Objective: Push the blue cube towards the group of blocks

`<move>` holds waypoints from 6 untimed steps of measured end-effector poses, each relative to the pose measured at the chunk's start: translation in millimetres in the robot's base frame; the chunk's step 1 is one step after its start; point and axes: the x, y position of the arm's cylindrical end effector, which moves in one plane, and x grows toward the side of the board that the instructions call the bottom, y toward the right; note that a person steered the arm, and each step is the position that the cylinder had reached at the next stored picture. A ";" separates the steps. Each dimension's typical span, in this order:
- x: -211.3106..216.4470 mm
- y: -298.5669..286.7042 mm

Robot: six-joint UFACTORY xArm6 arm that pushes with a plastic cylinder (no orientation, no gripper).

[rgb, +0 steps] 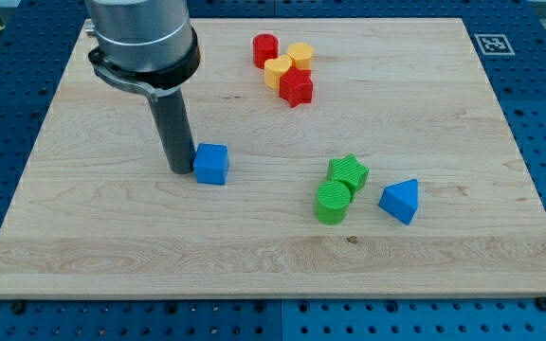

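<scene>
item: blue cube (211, 163), left of board centre. my tip (179, 170) touches its view-left face; bare rod, no pincer, nothing grasped. group of green cylinder (331, 202), green star (350, 172) and blue triangular block (400, 200) lies to view's right, so cube sits between tip and group. arm's upper part cut off by frame top.

Bright, even overhead light. Sharp focus throughout, no blur. Soft, short shadows under the small coloured blocks. Faint sheen on the pale wooden board (444, 256). No visible edge distortion.
</scene>
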 end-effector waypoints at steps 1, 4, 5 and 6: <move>0.0 2.8; 0.0 63.9; 0.0 94.3; 0.0 126.1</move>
